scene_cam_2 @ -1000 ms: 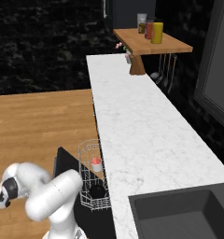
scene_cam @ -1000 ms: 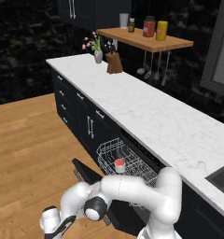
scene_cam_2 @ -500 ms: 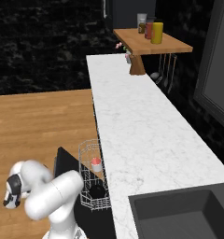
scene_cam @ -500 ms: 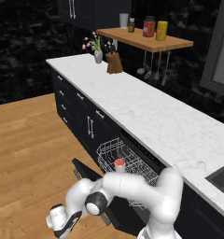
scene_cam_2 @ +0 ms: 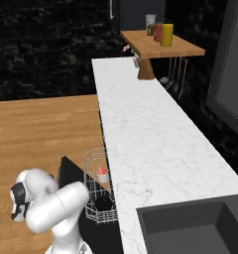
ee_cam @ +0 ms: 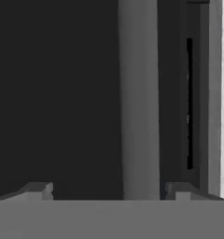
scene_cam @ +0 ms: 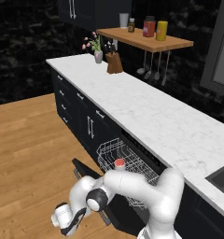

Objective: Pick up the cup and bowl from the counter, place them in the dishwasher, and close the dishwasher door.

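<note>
The dishwasher (scene_cam: 132, 161) stands open under the counter (scene_cam: 146, 109), its white wire rack (scene_cam: 116, 154) pulled out. In the rack the cup (scene_cam: 119, 163) (scene_cam_2: 102, 173) sits upright with its red top showing. A dark round shape low in the rack looks like the bowl (scene_cam_2: 103, 202). Half lowered, the black dishwasher door (scene_cam: 84, 169) (scene_cam_2: 68, 173) leans out toward the floor. My gripper (scene_cam: 67, 223) (scene_cam_2: 16, 204) hangs low in front of the door. It (ee_cam: 108, 190) is open, and the door's grey bar handle (ee_cam: 139, 102) runs between the fingertips (ee_cam: 39, 189), closer to the right one.
Wooden floor (scene_cam: 30, 140) spreads out left of the cabinets. Dark cabinets with silver handles (scene_cam: 90, 126) line the counter's front. A knife block (scene_cam: 115, 63), a flower vase (scene_cam: 98, 55) and a wooden shelf with jars (scene_cam: 151, 39) sit at the far end. A sink (scene_cam_2: 190, 228) lies at the near right.
My hand has crept a little to the right, closer to the door's handle. The door, rack and cup have not moved.
</note>
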